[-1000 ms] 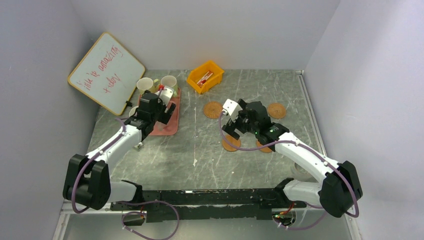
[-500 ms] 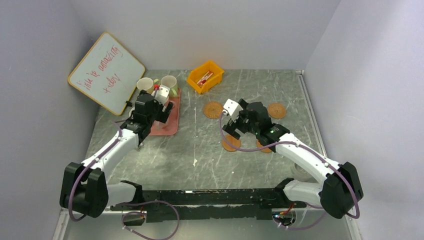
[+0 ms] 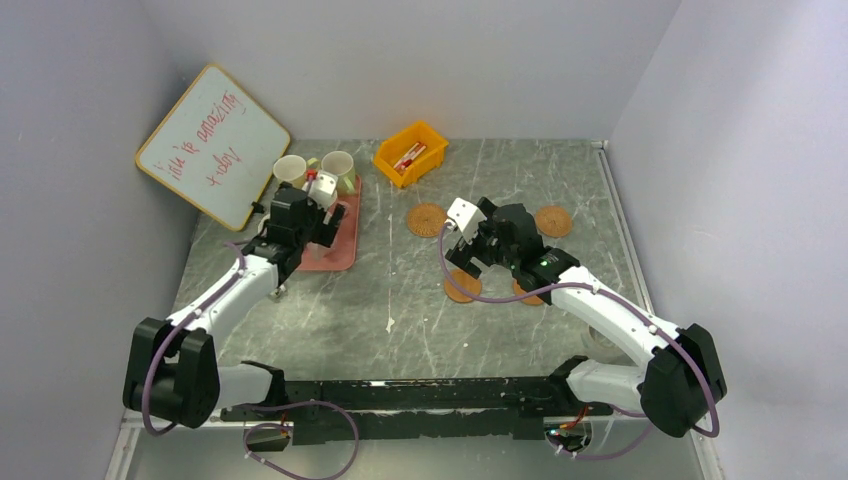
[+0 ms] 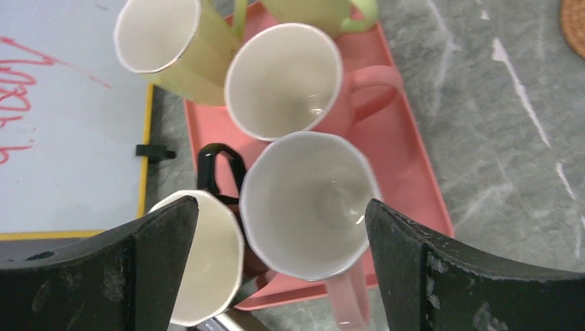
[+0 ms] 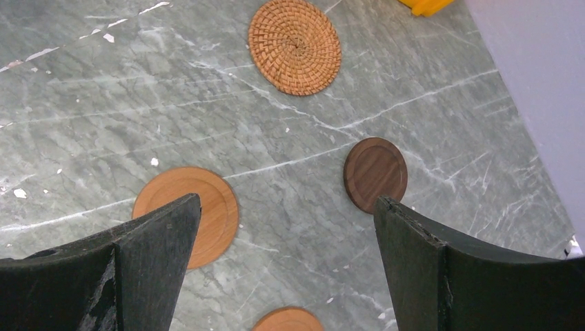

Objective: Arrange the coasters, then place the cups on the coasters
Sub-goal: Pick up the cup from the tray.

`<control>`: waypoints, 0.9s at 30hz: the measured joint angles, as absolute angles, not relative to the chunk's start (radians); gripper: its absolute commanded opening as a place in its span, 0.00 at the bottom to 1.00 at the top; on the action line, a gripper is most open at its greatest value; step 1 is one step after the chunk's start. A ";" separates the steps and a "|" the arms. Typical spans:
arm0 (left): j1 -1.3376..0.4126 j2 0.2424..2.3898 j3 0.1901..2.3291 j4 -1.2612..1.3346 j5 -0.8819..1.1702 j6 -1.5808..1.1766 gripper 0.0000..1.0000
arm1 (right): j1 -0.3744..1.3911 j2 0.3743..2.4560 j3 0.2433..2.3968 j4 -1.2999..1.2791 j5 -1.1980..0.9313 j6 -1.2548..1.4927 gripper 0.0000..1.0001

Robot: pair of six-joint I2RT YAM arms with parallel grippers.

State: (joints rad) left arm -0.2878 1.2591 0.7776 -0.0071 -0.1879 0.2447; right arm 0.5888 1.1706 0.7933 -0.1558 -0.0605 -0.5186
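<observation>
From above, your left arm [image 3: 245, 280] has crept a little toward 11 o'clock in the last second and is still moving over the cups [image 3: 337, 165] on the pink tray [image 3: 340, 252]. The right arm [image 3: 600, 310] has barely moved over the coasters [image 3: 426, 219]. None of them has shifted. I'd read this as arranging paused and a first cup pickup being lined up.

In the left wrist view, the left fingers [image 4: 428, 276] are spread wide and empty. They straddle a pink cup [image 4: 307, 200] without touching it. The black cup [image 4: 207, 255] crowds it at 8 o'clock, partly behind one finger. A second pink cup [image 4: 283, 79] touches it at 12 o'clock, and the two green cups [image 4: 159, 38] sit beyond. That is a tight cluster, so a careless descent could knock a neighbour.

In the right wrist view, the right fingers [image 5: 483, 276] are also wide apart, holding nothing, well above the bench [image 5: 103, 103]. Below lie the woven coaster [image 5: 294, 46] at 12 o'clock, the dark brown coaster [image 5: 375, 174] at 3 o'clock, an orange coaster [image 5: 196, 207] at 8 o'clock and another [image 5: 288, 318] at 6 o'clock, loosely scattered.
</observation>
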 measured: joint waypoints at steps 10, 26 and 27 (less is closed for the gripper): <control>-0.147 1.205 0.778 0.001 -0.199 0.190 0.96 | 0.589 1.171 0.792 -0.156 -0.060 -0.521 1.00; -0.121 1.210 0.780 -0.011 0.123 0.181 0.96 | 0.589 1.176 0.791 -0.156 -0.061 -0.522 1.00; -0.121 1.213 0.781 -0.014 0.134 0.182 0.96 | 0.589 1.176 0.791 -0.156 -0.061 -0.522 1.00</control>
State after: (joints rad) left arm -0.1211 1.2125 0.7811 -0.0139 0.1345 0.1818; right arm 0.5888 1.1763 0.7910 -0.1562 -0.0608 -0.5217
